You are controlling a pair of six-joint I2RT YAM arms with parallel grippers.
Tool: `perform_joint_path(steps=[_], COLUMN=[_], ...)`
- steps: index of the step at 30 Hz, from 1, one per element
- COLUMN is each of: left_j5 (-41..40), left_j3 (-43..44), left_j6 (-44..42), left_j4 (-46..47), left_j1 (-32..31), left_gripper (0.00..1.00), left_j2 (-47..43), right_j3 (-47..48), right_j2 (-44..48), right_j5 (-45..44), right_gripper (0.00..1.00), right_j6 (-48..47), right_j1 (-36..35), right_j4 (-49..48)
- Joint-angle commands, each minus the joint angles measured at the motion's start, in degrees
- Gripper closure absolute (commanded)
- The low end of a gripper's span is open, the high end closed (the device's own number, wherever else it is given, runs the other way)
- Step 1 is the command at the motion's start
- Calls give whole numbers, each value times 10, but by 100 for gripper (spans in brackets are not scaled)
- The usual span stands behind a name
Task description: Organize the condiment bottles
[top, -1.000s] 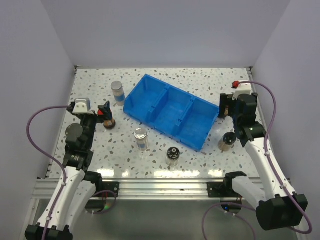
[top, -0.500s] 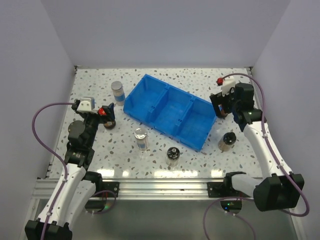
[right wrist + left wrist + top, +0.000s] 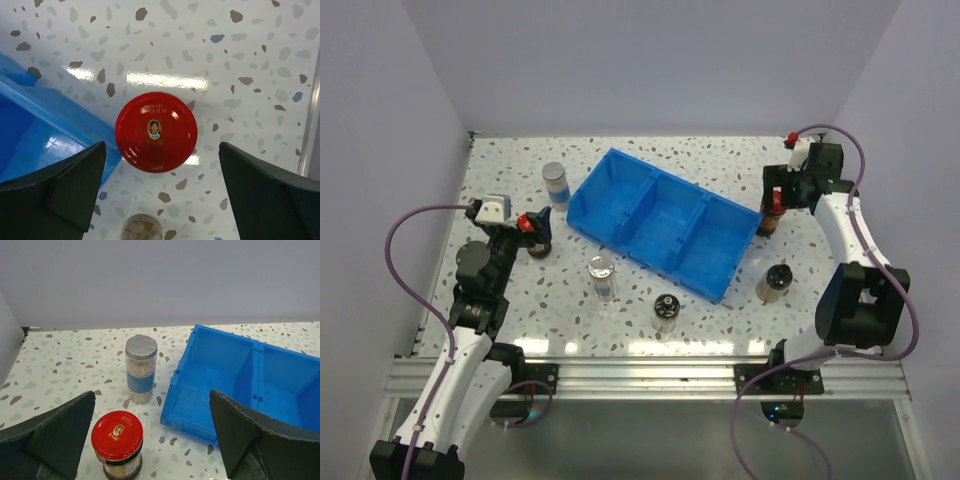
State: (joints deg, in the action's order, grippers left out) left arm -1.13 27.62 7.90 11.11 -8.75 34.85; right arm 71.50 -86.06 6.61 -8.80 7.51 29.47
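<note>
We hold our left gripper pointing forward and a little downward, with its two fingers spread wide. Our right arm is stretched far out, and our right gripper faces down at a slant, its fingers wide apart.

The blue bin looks like smooth, shiny plastic, & the table is a smooth speckled top, glossy enough to show bright light spots. The red-cap jar has a v. shiny lid w/ a tiny printed pic, while the silver-lid jar has a dull grey metal-looking lid, a clear see-through body & a flat blue label. The left gripper has matt black fingers w/ a slightly rough look.
</note>
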Motion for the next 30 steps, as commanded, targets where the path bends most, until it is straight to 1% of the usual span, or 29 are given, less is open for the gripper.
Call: perform_joint_path(steps=[1, 6, 10, 12, 13, 14, 16, 17, 18, 20, 25, 30], left_j5=[9, 21, 24, 25, 25, 27, 27, 26, 26, 26, 30, 30], left_j3=[3, 4, 3, 4, 3, 4, 3, 3, 3, 3, 2, 2], left_j6=[3, 4, 4, 4, 4, 4, 4, 4, 4, 3, 4, 3], left_j4=[25, 25, 26, 27, 27, 27, 26, 26, 25, 26, 26, 26], left_j1=[-2, -2, -2, -2, -2, -2, -2, -2, -2, -2, -2, -2], left_gripper=[0, 0, 0, 0, 0, 0, 0, 0, 0, 0, 0, 0], left_j2=[-4, -4, -3, -2, -2, -2, -2, -2, -3, -3, -1, 0], right_j3=[45, 53, 43, 43, 43, 39, 34, 25, 22, 10, -16, -21], right_j2=[-40, -80, -96, -103, -104, -101, -87, -80, -61, -35, 60, 109], right_j5=[19, 19, 13, 13, 12, 11, 2, -4, -11, -19, -36, -28], right_gripper=[1, 2, 11, 21, 26, 45, 68, 76, 89, 99, 100, 100], right_j6=[32, 33, 29, 22, 20, 16, 12, 7, 5, 0, -6, 0], right_j1=[-1, -1, -1, -2, -1, -2, -2, -2, -2, -2, -2, -2], right_j4=[-2, -6, -16, -14, -18, -20, -36, -43, -53, -65, -115, -131])
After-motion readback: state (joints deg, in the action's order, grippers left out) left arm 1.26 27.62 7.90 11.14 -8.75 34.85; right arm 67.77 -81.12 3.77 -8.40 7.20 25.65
